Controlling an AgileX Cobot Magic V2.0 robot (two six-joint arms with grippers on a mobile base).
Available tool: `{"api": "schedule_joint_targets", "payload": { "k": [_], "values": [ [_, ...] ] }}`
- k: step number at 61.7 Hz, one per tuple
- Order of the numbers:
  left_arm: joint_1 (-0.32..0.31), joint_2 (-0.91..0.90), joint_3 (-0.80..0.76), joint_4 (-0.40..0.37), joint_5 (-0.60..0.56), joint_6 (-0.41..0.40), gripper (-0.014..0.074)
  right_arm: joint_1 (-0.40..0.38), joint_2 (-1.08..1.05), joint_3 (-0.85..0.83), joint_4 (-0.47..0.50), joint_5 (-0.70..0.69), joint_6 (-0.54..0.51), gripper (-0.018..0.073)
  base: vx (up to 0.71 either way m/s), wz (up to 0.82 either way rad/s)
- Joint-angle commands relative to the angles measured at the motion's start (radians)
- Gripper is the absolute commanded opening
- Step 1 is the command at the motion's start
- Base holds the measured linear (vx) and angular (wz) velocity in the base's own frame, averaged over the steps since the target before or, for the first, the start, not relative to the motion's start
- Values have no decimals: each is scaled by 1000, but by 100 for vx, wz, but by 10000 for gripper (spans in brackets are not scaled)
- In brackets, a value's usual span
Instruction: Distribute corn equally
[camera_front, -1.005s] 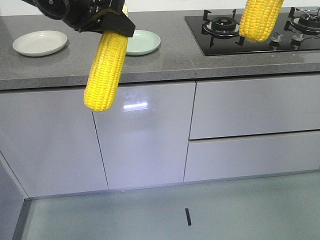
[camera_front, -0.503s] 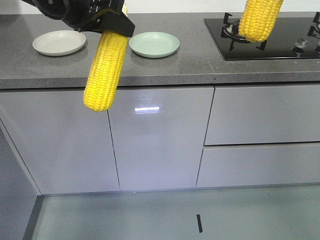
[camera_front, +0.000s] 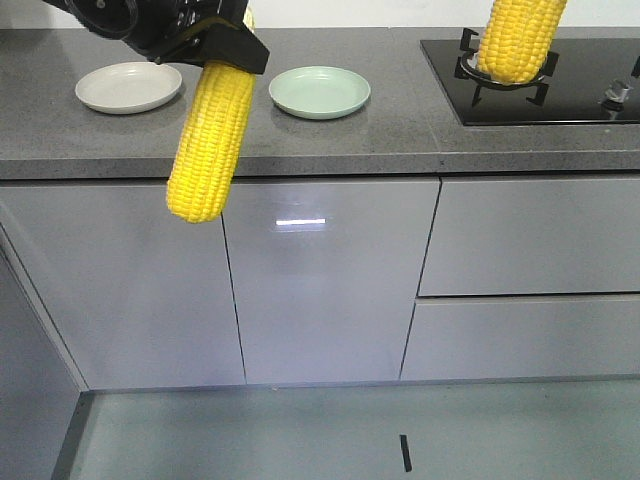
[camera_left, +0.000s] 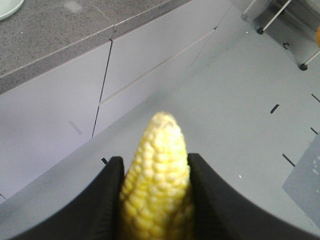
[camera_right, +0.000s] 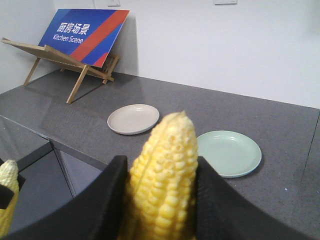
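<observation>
Left end effector (camera_left: 155, 167) is clamped on a corn cob, let's call it the left cob (camera_front: 207, 140). In its wrist view we see the black fingers (camera_left: 105, 200) pressed against both sides, with the pale tip sticking out past them. From the front, that cob hangs nearly upright with the free end down, just left of the green plate (camera_front: 319, 91). It's held out in front of the desk (camera_front: 400, 135), so it overlaps the desk edge and the grey cabinet doors (camera_front: 320, 290) under the plate.

Right end effector (camera_right: 160, 165) is closed around the right cob (camera_right: 162, 180) the same way. From the front we only get that cob's lower part at the top edge, well to the right of the green plate and in front of a burner on the black stove (camera_front: 580, 95).

A beige plate (camera_front: 129, 86) sits on the desk near the green plate, on its left, not touching it. In the right wrist view a blue and red sign (camera_right: 82, 27) reading "Kitchen Scene" leans on a wooden stand (camera_right: 60, 60), out past the beige plate from the green plate. On the floor (camera_front: 250, 430) below the green plate there's a short black mark (camera_front: 405, 452).
</observation>
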Motion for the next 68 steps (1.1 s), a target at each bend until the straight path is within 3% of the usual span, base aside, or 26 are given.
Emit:
{"api": "schedule_joint_targets", "payload": {
  "k": [1,68],
  "values": [
    [0,-52,-31,-43,-18,-5,-8,-5,-36,-26,44,-47,-3,7,1,3],
    [0,-52,-31,-43,-18,-5,-8,-5,-36,-26,44,-47,-3,7,2,1]
  ]
}}
